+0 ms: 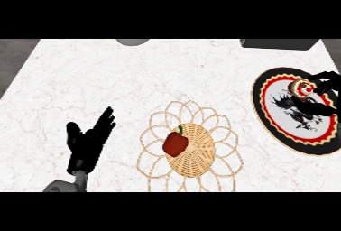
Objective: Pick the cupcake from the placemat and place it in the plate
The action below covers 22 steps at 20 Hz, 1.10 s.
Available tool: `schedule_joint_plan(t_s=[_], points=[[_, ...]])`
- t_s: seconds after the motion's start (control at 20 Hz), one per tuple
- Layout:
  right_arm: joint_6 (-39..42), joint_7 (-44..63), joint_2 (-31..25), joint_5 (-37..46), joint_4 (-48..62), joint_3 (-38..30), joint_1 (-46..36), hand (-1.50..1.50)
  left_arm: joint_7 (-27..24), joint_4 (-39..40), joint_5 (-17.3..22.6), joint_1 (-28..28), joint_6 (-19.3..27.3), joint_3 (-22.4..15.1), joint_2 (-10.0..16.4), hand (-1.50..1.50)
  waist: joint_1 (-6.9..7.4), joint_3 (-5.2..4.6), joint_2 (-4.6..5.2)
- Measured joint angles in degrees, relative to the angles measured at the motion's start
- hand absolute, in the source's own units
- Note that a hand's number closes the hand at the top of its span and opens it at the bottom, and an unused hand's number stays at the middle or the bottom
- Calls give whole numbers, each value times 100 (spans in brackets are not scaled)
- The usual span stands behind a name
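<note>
Head view: cupcake (303,87) pinched between right hand (318,107) fingers (329,75), over plate (283,128).

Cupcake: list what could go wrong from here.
1. The cupcake is held near the far rim of the plate, not over its middle. Let go there, it may land on the rim and tip onto the counter.
2. The right hand curls round it, so opening fingers could drag or topple it.
3. This view does not show how high it is above the plate. An early release might make it bounce or roll.
</note>
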Motion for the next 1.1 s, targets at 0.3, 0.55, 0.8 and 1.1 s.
schedule_joint_plan(t_s=[0.3, 0.55, 0.8, 1.1], points=[[816, -528, 194, 178, 1345, 68, -652, -150, 26, 0, -44, -39, -22, -26, -45, 0, 36, 18, 27], [1360, -1345, 356, -199, 1881, -401, -987, -150, -20, 26, -70, -10, -13, -13, -95, 0, 1, 28, 26], [1972, -1894, 246, -755, 2292, -1048, -1140, -150, 22, -42, -100, 31, 44, -3, -131, 0, -42, 25, 15], [3132, -2133, -229, -1094, 2810, -1481, -1077, -150, 0, 9, -49, 59, -86, 136, -36, 0, -108, 20, 1]])
